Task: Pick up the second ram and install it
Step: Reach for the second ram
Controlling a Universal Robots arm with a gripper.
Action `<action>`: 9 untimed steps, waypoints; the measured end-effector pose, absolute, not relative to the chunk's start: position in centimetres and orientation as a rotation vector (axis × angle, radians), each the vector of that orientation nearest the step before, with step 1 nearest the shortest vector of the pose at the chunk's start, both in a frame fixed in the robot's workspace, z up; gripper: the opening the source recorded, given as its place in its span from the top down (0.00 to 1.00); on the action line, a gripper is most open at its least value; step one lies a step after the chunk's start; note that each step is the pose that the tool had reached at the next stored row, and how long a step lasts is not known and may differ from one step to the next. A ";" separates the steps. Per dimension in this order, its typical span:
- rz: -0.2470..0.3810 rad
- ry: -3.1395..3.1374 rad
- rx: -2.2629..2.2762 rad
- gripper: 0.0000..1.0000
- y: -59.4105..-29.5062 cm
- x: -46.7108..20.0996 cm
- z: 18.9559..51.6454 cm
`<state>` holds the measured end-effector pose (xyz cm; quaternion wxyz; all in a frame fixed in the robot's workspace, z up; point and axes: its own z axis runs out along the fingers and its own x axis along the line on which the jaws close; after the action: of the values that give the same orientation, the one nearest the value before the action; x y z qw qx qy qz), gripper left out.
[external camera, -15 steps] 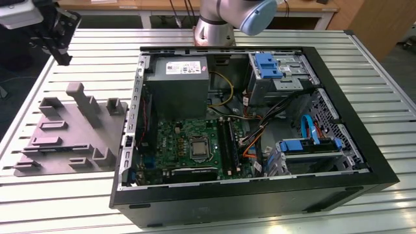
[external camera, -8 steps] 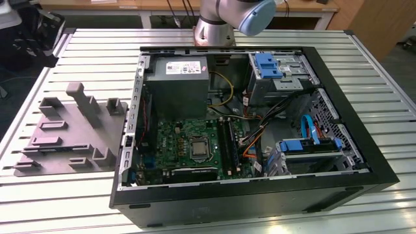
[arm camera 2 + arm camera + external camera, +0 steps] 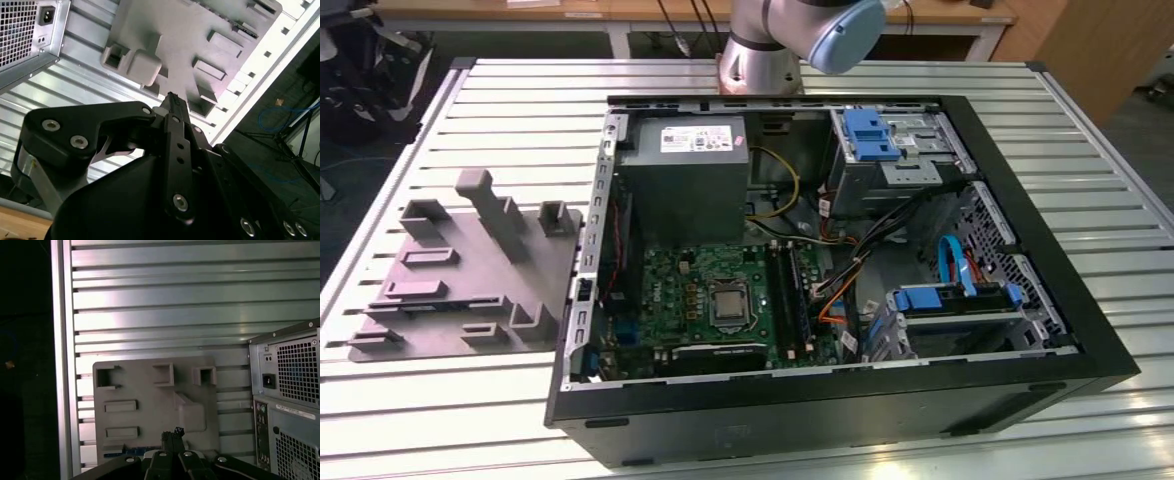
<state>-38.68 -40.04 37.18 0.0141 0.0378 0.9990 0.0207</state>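
One desk, one open computer case, and one grey tray beside it. The tool points at that tray, tips pinched together, carrying nothing. The second ram, I'd judge, is that single thin blue strip on the tray's edge. It's not yet picked up, and the install is undone.

Count as it stands: one open black steel tower case, one grey metal power-supply box, one green motherboard, two bright blue plastic drive brackets, one light blue flat data cable, one grey moulded plastic parts fixture, one slatted aluminium table, one silver-and-blue robot arm, one black gripper. Blue circuit-board sticks I can make out: one, the second ram, in the first wrist view.
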 end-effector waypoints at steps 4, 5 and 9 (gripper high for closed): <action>0.064 3.111 0.118 0.90 -40.4 -38.9 36.8; 0.064 3.111 0.118 0.90 -40.5 -39.0 36.7; 0.065 3.111 0.118 0.90 -40.8 -39.2 36.1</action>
<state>-39.23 -40.81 36.13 0.0141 0.0379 0.9990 0.0207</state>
